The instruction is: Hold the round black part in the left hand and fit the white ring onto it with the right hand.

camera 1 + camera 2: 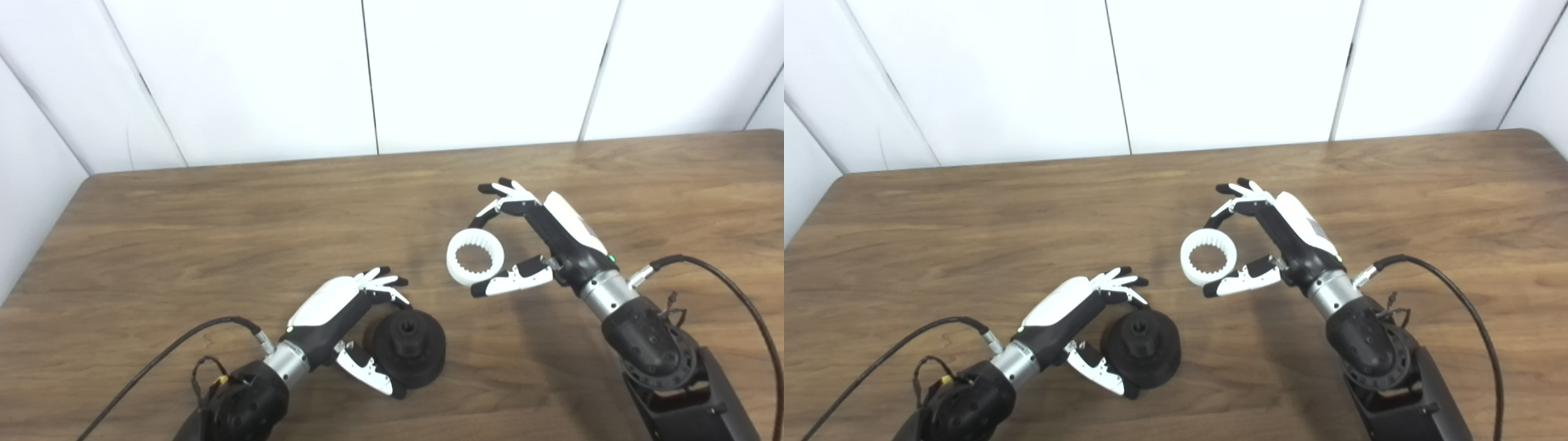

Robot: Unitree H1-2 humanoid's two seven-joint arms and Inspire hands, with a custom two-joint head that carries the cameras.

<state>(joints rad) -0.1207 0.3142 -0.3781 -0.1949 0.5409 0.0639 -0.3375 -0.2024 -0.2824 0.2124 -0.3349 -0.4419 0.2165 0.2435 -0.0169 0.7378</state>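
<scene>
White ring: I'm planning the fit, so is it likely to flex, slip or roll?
The white ring looks like thick moulded plastic with inner teeth, so probably stiff and light. The right hand pinches it only at the rim, so it might pivot or slip. Being round, it could roll if dropped on the table.

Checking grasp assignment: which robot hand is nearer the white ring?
Right. The right robot hand grips the white ring; the left robot hand sits lower left, around the black part.

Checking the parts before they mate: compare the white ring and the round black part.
The white ring is open through its toothed middle; the round black part is solid with a raised hub. The ring is pinched by the right hand; the black part sits against the left hand. Both are round.
</scene>
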